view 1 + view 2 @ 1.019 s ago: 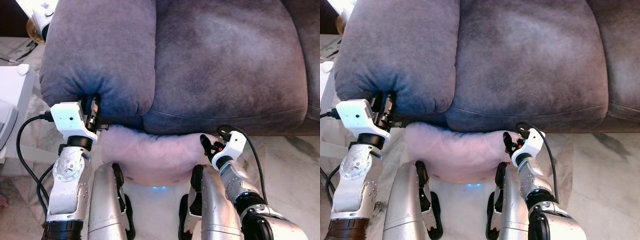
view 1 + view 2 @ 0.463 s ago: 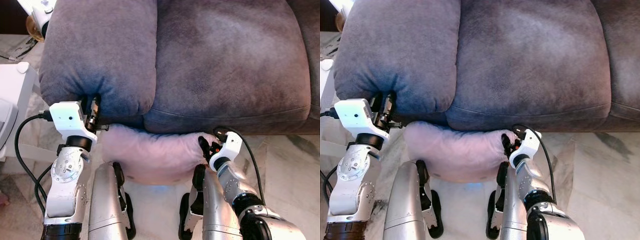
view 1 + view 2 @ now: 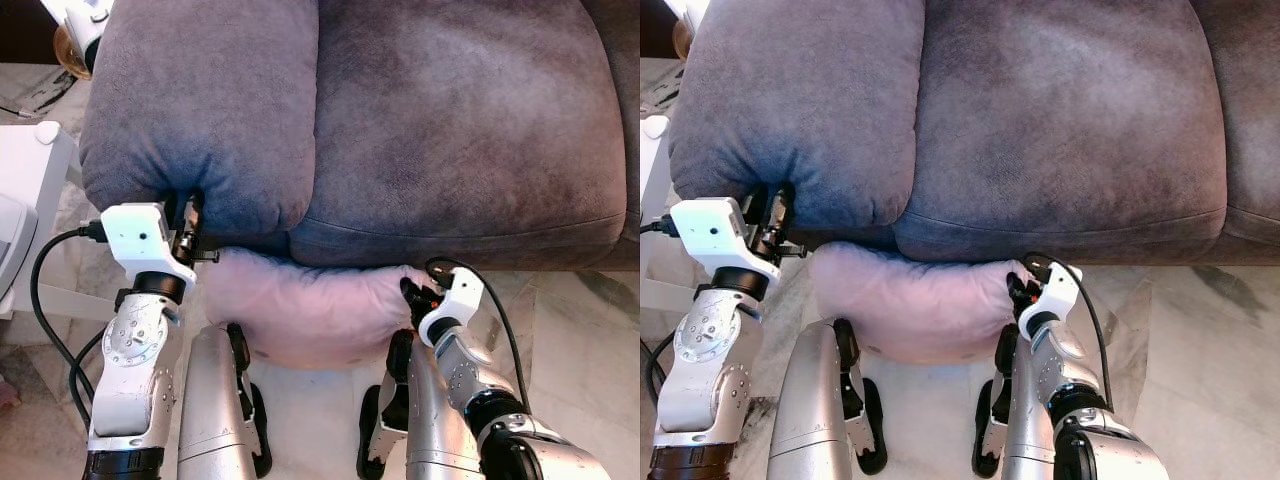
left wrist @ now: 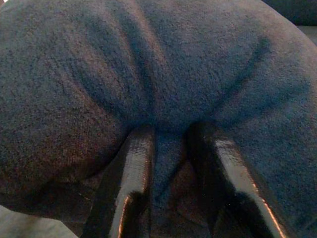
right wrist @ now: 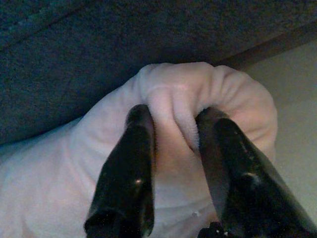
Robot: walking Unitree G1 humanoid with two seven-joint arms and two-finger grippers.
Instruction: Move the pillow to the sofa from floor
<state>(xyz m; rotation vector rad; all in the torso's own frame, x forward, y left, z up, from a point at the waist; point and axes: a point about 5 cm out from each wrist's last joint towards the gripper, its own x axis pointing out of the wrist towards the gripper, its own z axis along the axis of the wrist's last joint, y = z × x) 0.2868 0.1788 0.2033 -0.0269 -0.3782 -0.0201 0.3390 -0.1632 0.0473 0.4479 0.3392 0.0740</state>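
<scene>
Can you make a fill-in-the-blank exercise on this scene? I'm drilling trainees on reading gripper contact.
1. The right gripper pinches a fold of the fluffy pale ____ pillow.
2. The left gripper presses its fingers into the grey sofa's padded ____.
3. The pillow lies against the front of the plush grey sofa, between the robot's two ____.

Missing words: pink; armrest; grippers

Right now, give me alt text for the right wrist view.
The right hand pinches a fold at one end of the pale pink pillow between its two black fingers. The dark grey sofa lies just beyond, with pale floor alongside.
</scene>
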